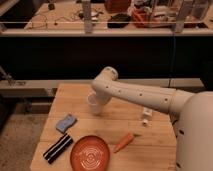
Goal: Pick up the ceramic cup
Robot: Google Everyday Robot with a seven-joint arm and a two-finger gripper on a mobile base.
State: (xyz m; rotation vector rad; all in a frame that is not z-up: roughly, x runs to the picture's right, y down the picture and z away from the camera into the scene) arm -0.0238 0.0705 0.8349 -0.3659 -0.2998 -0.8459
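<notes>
Fingers cannot be told open or closed: the gripper point(98, 99) hangs low against the ceramic cup point(93, 106), upright mid-tabletop point(75, 97) beyond the orange plate point(90, 153), apparently positioned for grasping.

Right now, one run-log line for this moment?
step: grasp approach | gripper: down at ceramic cup | ceramic cup: upright on table, not lifted | orange plate: front, apart from cup

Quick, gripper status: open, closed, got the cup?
Gripper: down at the ceramic cup on the wooden table, largely hidden under the arm. Whether it is open, closed or holding cannot be told.
</notes>
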